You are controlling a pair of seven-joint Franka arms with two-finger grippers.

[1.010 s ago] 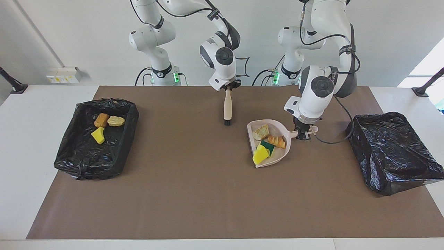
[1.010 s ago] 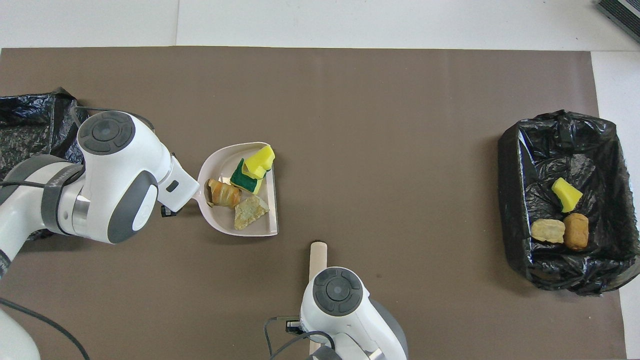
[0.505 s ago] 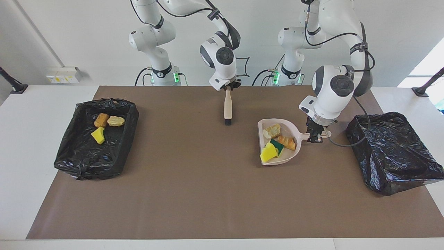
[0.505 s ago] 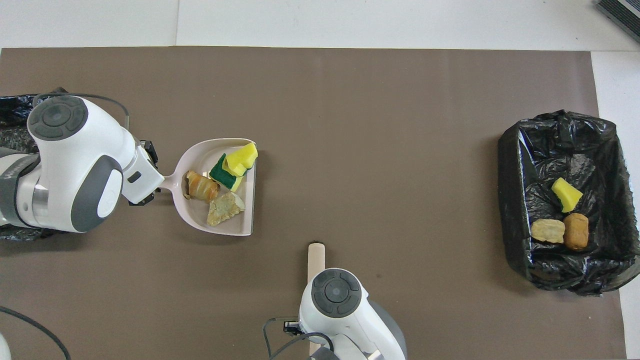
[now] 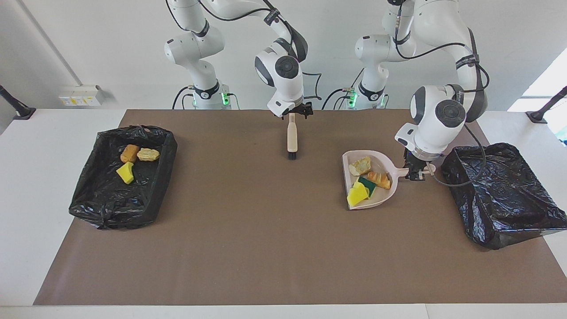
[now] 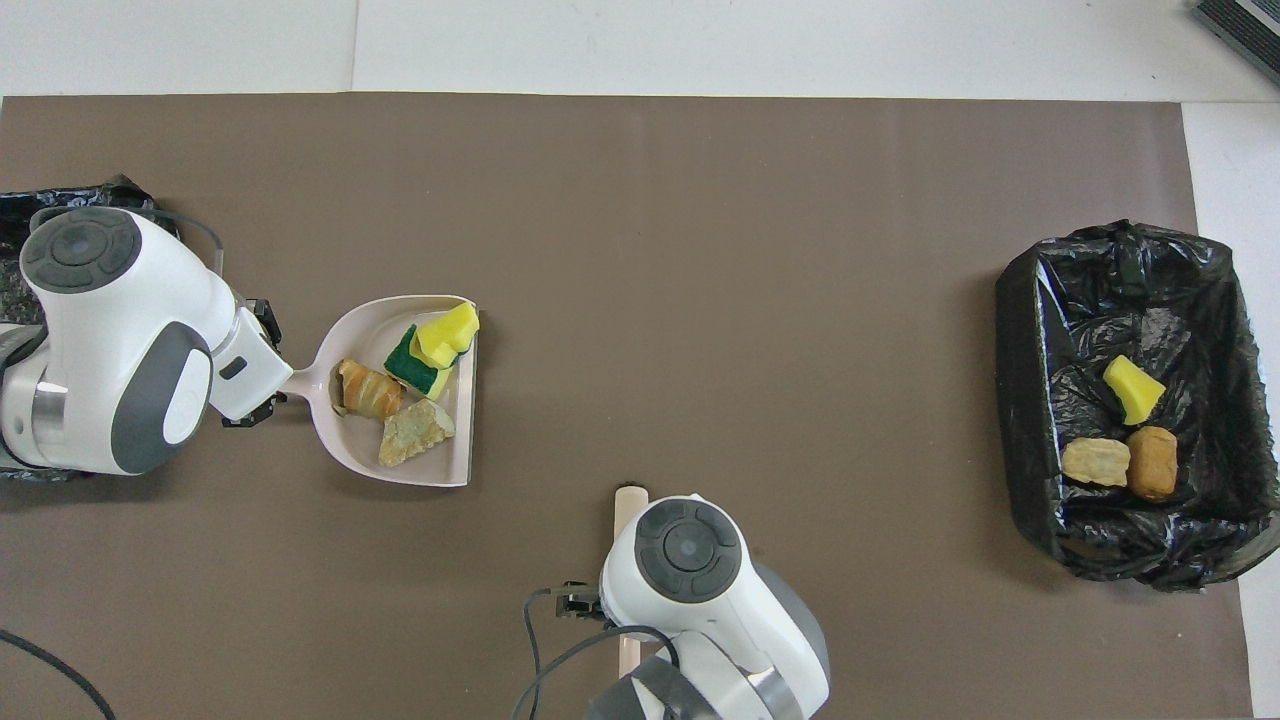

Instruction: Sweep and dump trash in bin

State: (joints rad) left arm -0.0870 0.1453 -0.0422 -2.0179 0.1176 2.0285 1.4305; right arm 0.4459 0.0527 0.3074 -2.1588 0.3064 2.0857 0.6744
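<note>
My left gripper (image 5: 415,171) is shut on the handle of the beige dustpan (image 5: 377,197), beside the black-bagged bin (image 5: 500,195) at the left arm's end. The pan holds trash: a bread chunk (image 5: 359,165), an orange pastry piece (image 5: 379,179), a green-yellow sponge (image 5: 367,185) and a yellow sponge (image 5: 356,195). In the overhead view the pan (image 6: 350,440) shows the same scraps. My right gripper (image 5: 292,114) is open over the handle end of the brush (image 5: 291,137), which lies on the mat.
A second black-bagged bin (image 5: 88,195) at the right arm's end holds three scraps: a brown chunk (image 5: 130,153), a tan chunk (image 5: 148,154) and a yellow sponge (image 5: 126,173). A brown mat (image 5: 266,248) covers the table.
My left gripper has carried the dustpan with its trash toward the bin at the left arm's end. My right hand has risen and turned a little while the brush stayed where it was.
</note>
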